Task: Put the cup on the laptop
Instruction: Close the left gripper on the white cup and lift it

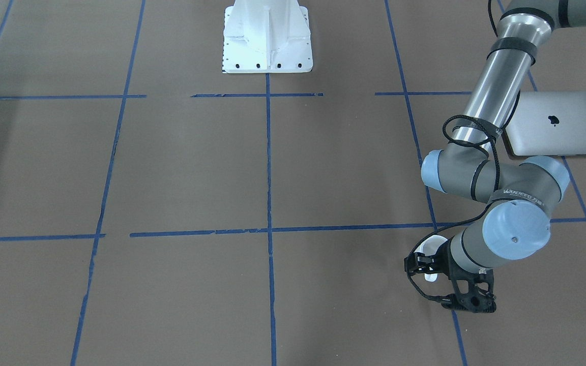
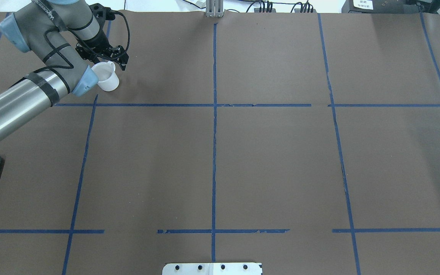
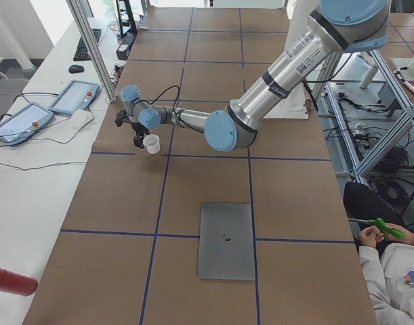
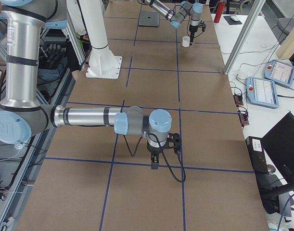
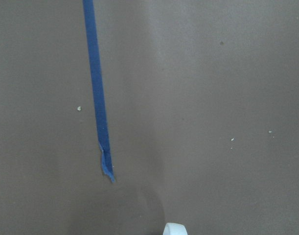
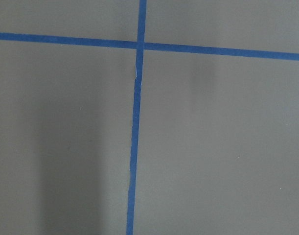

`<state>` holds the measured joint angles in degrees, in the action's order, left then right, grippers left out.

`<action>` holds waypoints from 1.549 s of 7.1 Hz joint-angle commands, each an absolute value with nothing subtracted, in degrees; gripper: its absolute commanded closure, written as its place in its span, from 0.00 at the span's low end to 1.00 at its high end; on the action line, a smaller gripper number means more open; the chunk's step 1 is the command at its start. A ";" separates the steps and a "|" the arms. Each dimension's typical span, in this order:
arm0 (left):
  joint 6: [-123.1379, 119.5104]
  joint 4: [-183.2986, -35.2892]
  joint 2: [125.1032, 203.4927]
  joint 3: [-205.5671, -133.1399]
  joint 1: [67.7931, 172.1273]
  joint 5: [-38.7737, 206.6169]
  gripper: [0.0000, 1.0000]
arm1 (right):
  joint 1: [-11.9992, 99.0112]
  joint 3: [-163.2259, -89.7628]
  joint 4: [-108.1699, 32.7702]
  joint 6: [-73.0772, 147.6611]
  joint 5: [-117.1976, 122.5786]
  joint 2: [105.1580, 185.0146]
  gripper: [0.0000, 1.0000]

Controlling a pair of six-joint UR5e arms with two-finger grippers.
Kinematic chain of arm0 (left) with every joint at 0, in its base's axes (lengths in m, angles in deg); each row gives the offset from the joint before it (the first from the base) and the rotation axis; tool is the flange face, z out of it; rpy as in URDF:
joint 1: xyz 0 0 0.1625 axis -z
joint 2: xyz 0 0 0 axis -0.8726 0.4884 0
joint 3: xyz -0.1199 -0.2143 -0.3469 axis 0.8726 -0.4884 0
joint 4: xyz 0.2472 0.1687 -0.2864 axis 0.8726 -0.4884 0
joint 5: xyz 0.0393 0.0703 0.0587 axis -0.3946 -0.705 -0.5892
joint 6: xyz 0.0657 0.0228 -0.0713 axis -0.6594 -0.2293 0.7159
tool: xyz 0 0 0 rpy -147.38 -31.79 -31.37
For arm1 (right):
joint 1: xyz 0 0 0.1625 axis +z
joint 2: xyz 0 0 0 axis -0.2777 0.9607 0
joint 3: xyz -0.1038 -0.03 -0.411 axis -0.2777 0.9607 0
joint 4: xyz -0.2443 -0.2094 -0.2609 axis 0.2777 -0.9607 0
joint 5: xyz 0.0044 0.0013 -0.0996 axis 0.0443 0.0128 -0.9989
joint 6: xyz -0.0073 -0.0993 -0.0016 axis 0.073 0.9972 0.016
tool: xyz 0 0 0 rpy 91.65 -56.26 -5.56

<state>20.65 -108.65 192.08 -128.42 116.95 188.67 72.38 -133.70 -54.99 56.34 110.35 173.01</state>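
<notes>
The small white cup (image 2: 107, 79) stands upright on the brown table near its far left corner, handle turned away from the robot. It also shows in the front-facing view (image 1: 431, 277) and the left side view (image 3: 151, 143). My left gripper (image 2: 104, 61) points down just beyond the cup's far rim. Its fingers (image 2: 123, 65) look spread apart beside the handle. A white sliver of the cup (image 5: 174, 229) shows at the bottom of the left wrist view. The silver laptop (image 1: 557, 124) lies closed, nearer the robot (image 3: 225, 240). My right gripper (image 4: 154, 161) hangs over bare table; I cannot tell its state.
The white robot pedestal (image 1: 267, 38) stands at the table's near middle. Blue tape lines grid the table (image 2: 214, 152). An aluminium post (image 3: 91, 47), tablets (image 3: 74, 97) and a red bottle (image 3: 10, 281) sit beyond the far edge. A person (image 3: 393, 271) sits at the robot's side.
</notes>
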 commanded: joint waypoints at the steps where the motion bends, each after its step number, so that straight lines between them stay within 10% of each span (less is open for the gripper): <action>1: 20.46 -108.07 192.16 -128.22 117.19 189.21 1.00 | 72.38 -133.69 -55.00 56.25 110.36 173.01 0.00; 7: 17.93 -101.08 192.34 -132.67 124.73 191.59 1.00 | 72.38 -133.69 -55.00 56.34 110.36 173.01 0.00; 11: -4.00 -69.35 174.82 -165.32 132.98 190.89 1.00 | 72.38 -133.69 -54.91 56.34 110.36 173.01 0.00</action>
